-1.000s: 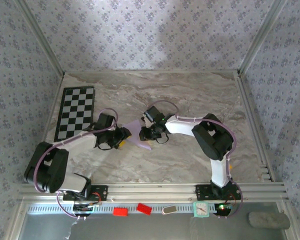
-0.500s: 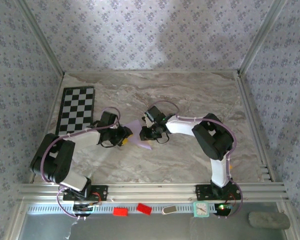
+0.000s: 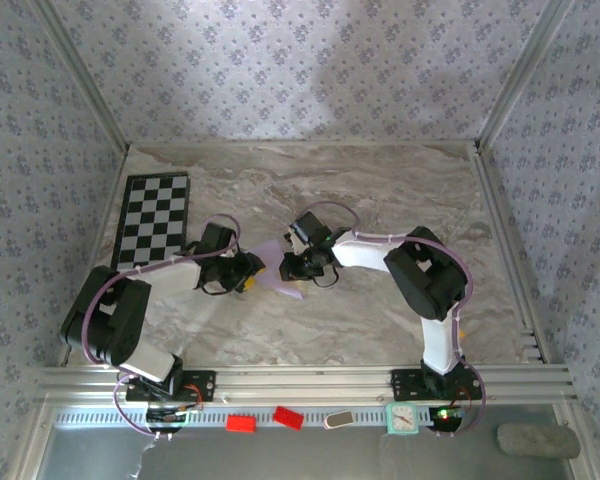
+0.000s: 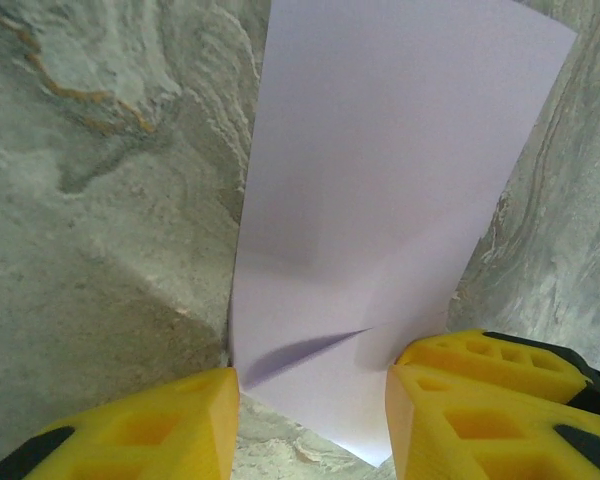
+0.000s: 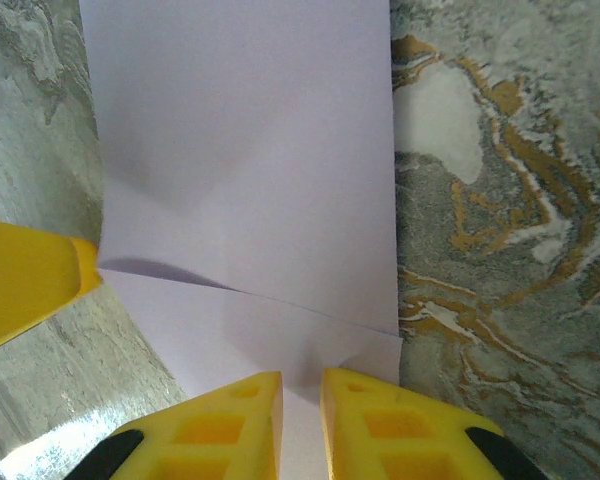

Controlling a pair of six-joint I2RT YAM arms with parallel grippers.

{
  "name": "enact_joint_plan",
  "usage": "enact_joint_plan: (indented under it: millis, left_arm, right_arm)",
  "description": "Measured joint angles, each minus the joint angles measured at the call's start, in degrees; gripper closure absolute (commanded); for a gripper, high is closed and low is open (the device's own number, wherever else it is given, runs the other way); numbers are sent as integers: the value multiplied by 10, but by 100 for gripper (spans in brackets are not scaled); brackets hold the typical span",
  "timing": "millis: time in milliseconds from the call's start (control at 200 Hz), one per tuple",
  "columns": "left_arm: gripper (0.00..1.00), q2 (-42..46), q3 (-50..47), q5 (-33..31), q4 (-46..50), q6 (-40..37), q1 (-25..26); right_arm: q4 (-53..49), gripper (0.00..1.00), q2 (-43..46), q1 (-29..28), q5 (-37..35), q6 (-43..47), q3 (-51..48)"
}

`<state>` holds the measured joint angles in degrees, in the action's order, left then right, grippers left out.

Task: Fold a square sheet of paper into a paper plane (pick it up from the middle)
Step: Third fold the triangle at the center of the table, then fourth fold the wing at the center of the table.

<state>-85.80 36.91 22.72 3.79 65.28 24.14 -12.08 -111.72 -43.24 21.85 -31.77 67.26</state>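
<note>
Tucked inward since a second ago: left elbow (image 3: 105,318). Paper (image 3: 277,268) on worktop (image 3: 380,200), long axis pointing away from left end effector (image 4: 310,375) (spread open astride its near edge); right end effector (image 5: 302,385) nearly closed, grip unclear.

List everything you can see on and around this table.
Paper sheet: one, pale lilac, creased, table centre.
Checkerboard: one, black-and-white, table's far left.
Blocks: two, red, near rail.
Clock: one, teal, near rail.
Oval object: one, whitish, near rail.
Lump: one, grey, near right corner.
Table: one, grey marble pattern.
Left gripper: one, yellow fingers, open astride the paper sheet.
Right gripper: one, yellow fingers, nearly closed over the paper sheet.
</note>
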Motion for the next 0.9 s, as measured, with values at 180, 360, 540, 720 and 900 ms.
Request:
enact_joint_plan:
  millis: [180,360,540,720,900]
  left_arm:
    - [65,3,0,-2,0,3,0]
    - [63,2,-2,-2,-3,4,0]
    - [61,2,-4,-3,-3,4,0]
    - [62,2,-5,-9,5,4,3]
    - [71,1,-7,-7,-1,5,4]
  right_arm:
    - [0,80,0,0,0,0,0]
    - [0,80,0,0,0,0,0]
    - [0,80,0,0,0,0,0]
    - [0,80,0,0,0,0,0]
    - [0,80,0,0,0,0,0]
